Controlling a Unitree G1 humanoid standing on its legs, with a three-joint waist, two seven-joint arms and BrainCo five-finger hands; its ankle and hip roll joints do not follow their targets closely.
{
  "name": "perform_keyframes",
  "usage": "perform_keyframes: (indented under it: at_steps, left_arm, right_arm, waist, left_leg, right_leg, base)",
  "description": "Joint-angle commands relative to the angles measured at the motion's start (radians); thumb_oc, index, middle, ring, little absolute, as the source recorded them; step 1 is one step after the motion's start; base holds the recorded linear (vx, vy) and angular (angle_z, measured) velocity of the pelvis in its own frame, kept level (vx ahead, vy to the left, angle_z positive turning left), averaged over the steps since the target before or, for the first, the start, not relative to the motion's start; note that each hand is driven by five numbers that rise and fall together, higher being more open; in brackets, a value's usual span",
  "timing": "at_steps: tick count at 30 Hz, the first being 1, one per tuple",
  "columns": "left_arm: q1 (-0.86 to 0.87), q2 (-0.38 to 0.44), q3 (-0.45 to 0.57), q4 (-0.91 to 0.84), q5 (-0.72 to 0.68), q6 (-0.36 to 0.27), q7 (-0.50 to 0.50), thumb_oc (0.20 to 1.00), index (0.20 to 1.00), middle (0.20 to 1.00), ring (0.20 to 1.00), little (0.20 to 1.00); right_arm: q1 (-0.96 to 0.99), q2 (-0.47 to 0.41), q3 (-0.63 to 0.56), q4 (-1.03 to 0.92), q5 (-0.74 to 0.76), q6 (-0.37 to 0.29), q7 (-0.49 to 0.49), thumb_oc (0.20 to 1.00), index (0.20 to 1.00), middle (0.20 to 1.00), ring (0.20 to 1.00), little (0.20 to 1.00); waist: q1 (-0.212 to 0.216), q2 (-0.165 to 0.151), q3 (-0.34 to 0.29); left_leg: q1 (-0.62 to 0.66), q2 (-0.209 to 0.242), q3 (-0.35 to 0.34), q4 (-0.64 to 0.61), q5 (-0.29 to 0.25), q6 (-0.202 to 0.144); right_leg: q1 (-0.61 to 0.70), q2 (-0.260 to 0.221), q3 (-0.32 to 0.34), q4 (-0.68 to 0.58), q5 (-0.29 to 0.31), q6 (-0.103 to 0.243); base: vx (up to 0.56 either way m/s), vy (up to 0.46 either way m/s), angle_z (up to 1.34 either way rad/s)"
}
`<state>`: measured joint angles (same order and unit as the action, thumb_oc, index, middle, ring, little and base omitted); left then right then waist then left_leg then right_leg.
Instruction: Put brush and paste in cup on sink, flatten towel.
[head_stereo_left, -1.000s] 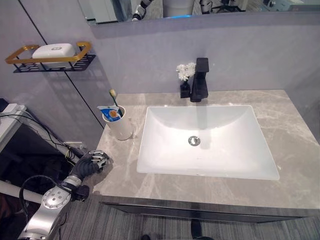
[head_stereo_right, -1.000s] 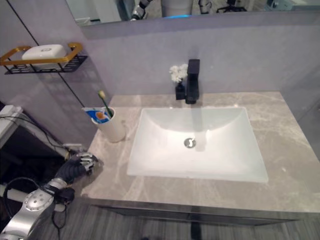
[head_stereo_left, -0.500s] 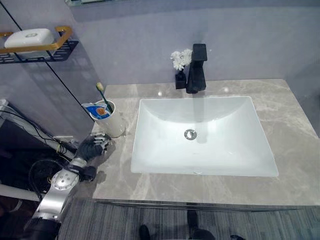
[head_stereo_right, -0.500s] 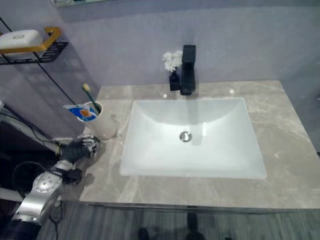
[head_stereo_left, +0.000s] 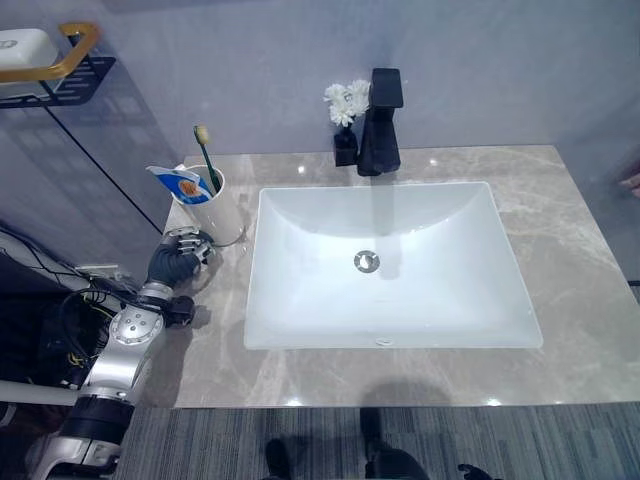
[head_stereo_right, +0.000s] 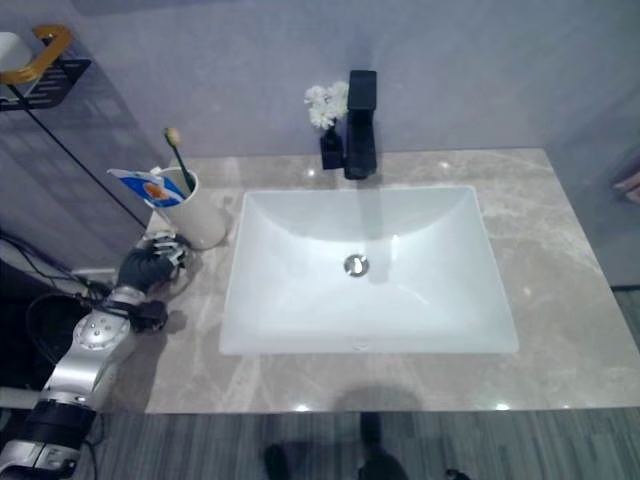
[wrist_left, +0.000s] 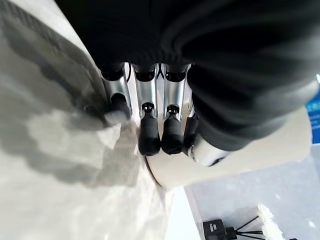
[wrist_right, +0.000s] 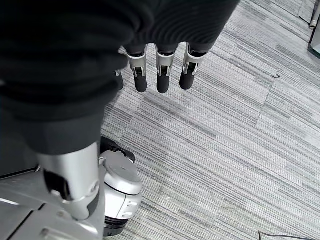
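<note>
Left hand (head_stereo_left: 178, 262) apparently nearer cup (head_stereo_left: 215, 208).

Glossy white ceramic sink (head_stereo_left: 300, 300), polished grey marble counter (head_stereo_left: 580, 300), matt black faucet (head_stereo_left: 380, 120), smooth white cup (head_stereo_left: 222, 212)

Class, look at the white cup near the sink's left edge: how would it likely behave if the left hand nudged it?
The white cup is tall and narrow, so it probably tips rather than slides. The toothbrush and paste sticking out add top weight. The left hand is already very near its base.
</note>
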<state>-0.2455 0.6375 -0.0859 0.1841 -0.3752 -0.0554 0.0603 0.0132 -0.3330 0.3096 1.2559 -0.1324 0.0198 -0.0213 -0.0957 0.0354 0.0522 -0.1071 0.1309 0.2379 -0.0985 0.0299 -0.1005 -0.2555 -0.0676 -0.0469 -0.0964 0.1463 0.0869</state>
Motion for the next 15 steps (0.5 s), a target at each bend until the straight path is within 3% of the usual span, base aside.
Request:
perform_keyframes:
  at_steps: [1, 15]
  left_arm:
    - [-0.067, -0.010, -0.023, 0.054, 0.004, -0.014, 0.014, 0.200, 0.200, 0.200, 0.200, 0.200]
    - [-0.110, -0.023, -0.045, 0.089, 0.018, -0.011, 0.030, 0.200, 0.200, 0.200, 0.200, 0.200]
  right_arm:
    - [-0.034, -0.005, 0.039, 0.000, 0.001, 0.003, -0.016, 1.000, 1.000, 1.000, 1.000, 1.000]
    - [-0.038, -0.002, 0.059, -0.015, -0.002, 0.001, -0.015, 1.000, 1.000, 1.000, 1.000, 1.000]
  waist:
    - [-0.029, -0.030, 0.003]
    - [-0.040, -0.029, -0.005]
  left_leg:
    - [0.038, -0.002, 0.001, 0.011, -0.011, -0.012]
    - [0.051, 0.001, 0.015, 0.011, -0.018, -0.014]
  right_leg:
    - [-0.004, -0.012, -0.001, 0.009, -0.010, 0.046]
    - [-0.006, -0.006, 0.011, 0.009, -0.010, 0.044]
  base:
    - [0.01, -0.010, -0.16]
    - [0.00, -0.003, -0.02]
